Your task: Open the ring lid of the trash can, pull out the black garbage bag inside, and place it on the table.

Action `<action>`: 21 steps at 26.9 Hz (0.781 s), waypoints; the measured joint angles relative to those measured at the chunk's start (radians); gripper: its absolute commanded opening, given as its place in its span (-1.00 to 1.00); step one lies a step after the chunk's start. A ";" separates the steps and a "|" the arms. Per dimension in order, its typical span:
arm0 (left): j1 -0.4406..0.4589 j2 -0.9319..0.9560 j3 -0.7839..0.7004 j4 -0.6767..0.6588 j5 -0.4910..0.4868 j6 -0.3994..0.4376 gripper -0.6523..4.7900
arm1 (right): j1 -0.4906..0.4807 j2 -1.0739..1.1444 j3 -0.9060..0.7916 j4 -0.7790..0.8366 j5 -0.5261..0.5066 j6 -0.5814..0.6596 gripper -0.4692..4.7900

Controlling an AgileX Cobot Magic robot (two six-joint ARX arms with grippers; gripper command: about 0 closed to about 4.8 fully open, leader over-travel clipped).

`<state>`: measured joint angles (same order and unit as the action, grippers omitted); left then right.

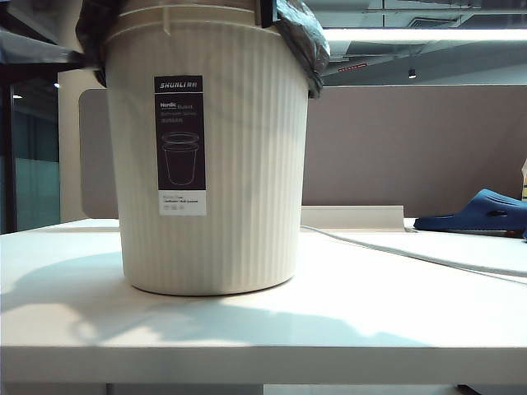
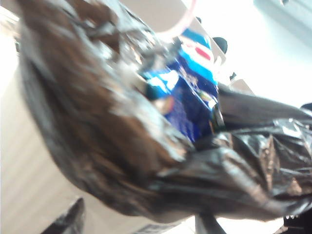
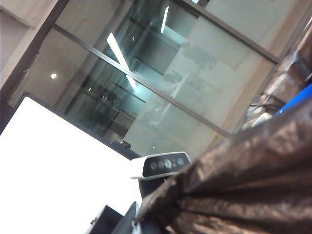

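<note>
left gripper (image 2: 141,226): partly open, black garbage bag (image 2: 122,146) being crowded right against it
right gripper (image 3: 134,219): pressed together, bag being crumpled alongside
trash can (image 1: 206,164): being kept on the table (image 1: 329,329), bag being draped over its rim

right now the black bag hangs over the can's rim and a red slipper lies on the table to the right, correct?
Not quite: the slipper is blue, not red, as the exterior view shows. The black garbage bag does hang over the trash can rim, and the slipper lies to the right on the table.
</note>
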<state>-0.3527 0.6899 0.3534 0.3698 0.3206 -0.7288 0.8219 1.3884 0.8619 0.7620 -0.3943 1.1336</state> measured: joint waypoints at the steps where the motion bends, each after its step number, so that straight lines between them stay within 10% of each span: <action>1: 0.068 -0.016 0.000 -0.011 0.056 -0.027 0.29 | -0.011 0.000 0.000 0.000 -0.004 0.003 -0.82; 8: 0.211 -0.026 -0.063 0.204 0.277 -0.343 0.29 | -0.013 0.000 0.000 0.003 -0.010 0.006 -0.82; 13: 0.210 -0.027 -0.136 0.372 0.266 -0.579 0.43 | -0.012 0.000 0.000 0.003 -0.015 0.006 -0.82; 21: 0.209 -0.027 -0.161 0.426 0.171 -0.700 0.43 | -0.010 0.000 0.000 0.003 -0.019 0.011 -0.82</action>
<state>-0.1432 0.6632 0.1928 0.7956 0.4919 -1.4292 0.8124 1.3884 0.8616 0.7650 -0.4129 1.1442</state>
